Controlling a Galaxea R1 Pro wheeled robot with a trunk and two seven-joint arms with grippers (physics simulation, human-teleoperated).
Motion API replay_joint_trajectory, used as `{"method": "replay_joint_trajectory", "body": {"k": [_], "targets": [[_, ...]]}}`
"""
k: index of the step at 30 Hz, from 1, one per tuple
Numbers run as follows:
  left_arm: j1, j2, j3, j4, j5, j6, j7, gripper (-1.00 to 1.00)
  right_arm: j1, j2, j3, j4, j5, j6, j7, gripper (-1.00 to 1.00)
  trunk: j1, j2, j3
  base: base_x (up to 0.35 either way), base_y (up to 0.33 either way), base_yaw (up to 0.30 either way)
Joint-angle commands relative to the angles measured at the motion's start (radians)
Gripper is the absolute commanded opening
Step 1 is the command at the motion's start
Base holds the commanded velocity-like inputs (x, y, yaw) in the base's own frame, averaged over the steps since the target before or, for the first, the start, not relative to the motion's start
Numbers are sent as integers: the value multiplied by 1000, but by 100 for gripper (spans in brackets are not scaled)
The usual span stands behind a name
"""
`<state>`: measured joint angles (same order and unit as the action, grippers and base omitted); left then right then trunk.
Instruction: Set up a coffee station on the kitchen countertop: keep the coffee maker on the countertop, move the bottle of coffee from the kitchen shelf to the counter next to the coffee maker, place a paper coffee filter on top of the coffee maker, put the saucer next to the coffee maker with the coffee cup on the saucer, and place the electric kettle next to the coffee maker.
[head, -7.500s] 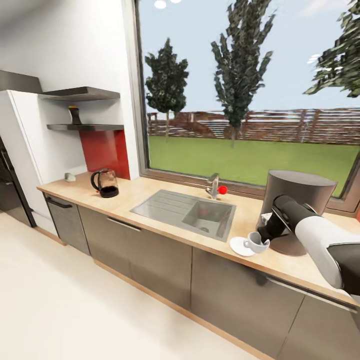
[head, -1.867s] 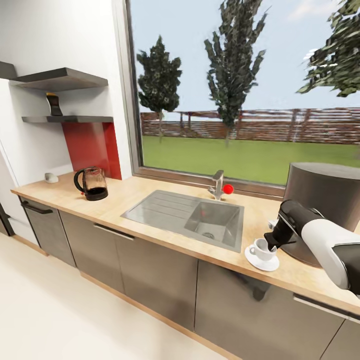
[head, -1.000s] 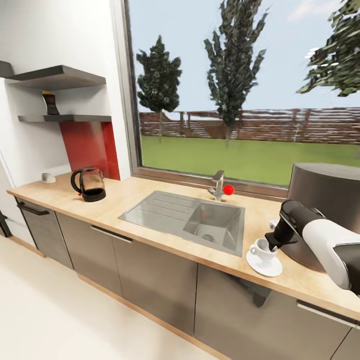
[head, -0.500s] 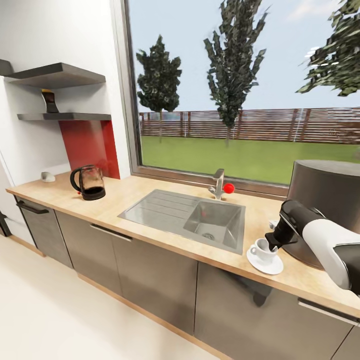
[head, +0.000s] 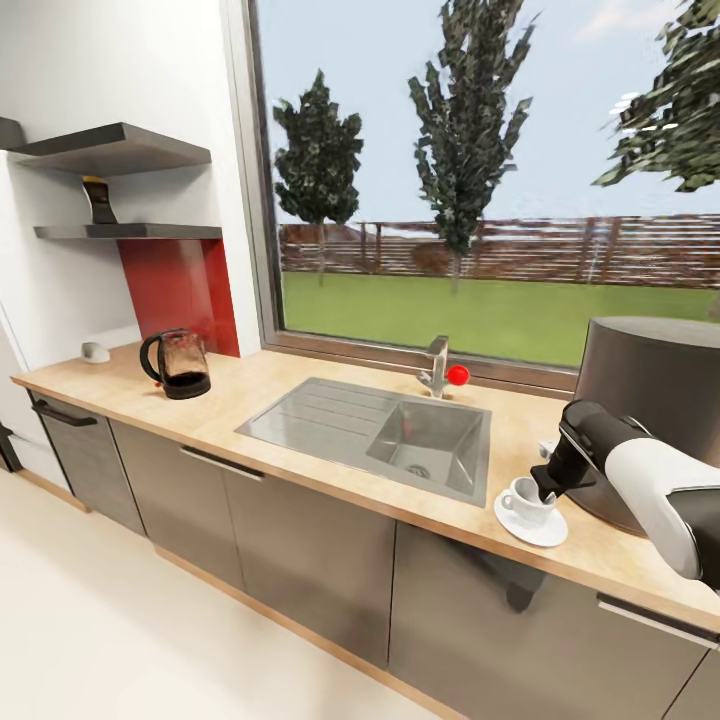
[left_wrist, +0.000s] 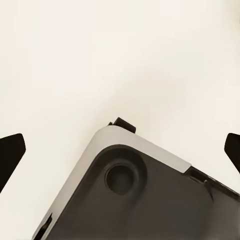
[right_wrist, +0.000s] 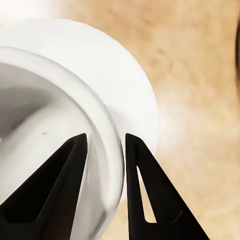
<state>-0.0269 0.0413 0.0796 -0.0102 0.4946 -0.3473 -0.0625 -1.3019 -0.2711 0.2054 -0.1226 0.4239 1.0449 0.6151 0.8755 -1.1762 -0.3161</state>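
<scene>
Your right gripper (head: 541, 492) sits at the lower right of the head view, its two black fingers (right_wrist: 65, 185) still open astride the rim of the small white ceramic coffee cup (head: 524, 501), one finger inside the bowl and one outside, as the right wrist view shows. The cup stands upright on the round white saucer (head: 533, 527), which lies on the light wooden countertop (head: 300, 380) just beside the large dark grey cylindrical coffee maker (head: 652, 400) at the right edge of the frame. Your left gripper (left_wrist: 120, 150) has its black fingertips (left_wrist: 11, 155) spread wide at the two sides of the left wrist view, holding nothing, above a pale floor and a grey-and-black corner of the robot's base (left_wrist: 145, 200). At the left of the head view, the glass electric kettle with a black handle and base (head: 176, 364) stands on the countertop in front of the red wall panel (head: 180, 295), well apart from the coffee maker. The dark bottle of coffee (head: 98, 200) stands on the lower grey wall shelf (head: 140, 232) in the upper left. A small pale object (head: 95, 351) lies at the counter's far left end; you cannot tell what it is. The stainless steel sink (head: 375, 435) lies between kettle and cup.
</scene>
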Motion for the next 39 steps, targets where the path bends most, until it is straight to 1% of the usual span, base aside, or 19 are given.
{"method": "replay_joint_trajectory", "body": {"k": [1, 6, 11, 26, 27, 31, 39], "targets": [[-1, 0, 8, 1, 1, -2, -7, 100, 0, 0, 5, -2, 6, 2, 11, -100, 0, -1, -1, 0, 0, 0], [-1, 0, 8, 1, 1, -3, -7, 100, 0, 0, 5, -2, 6, 2, 11, -100, 0, -1, -1, 0, 0, 0], [-1, 0, 8, 1, 1, -3, -7, 100, 0, 0, 5, -2, 6, 2, 11, -100, 19, -36, -17, 0, 0, 0], [-1, 0, 8, 1, 1, -2, -7, 100, 0, 0, 5, -2, 6, 2, 9, -100, 19, -36, -17, 0, 0, 0], [-1, 0, 8, 1, 1, -2, -7, 100, 0, 0, 5, -2, 6, 2, 9, 100, 19, -36, -17, 0, 0, 0], [-1, 0, 8, 2, 1, -2, -7, 100, 0, 0, 5, -2, 6, 2, 9, 100, 19, -36, -17, 0, 0, 0], [-1, 0, 8, 1, 1, 3, -7, 100, 0, 0, 5, -2, 6, 2, 9, 100, -11, 20, 8, 0, 0, 0]]}}
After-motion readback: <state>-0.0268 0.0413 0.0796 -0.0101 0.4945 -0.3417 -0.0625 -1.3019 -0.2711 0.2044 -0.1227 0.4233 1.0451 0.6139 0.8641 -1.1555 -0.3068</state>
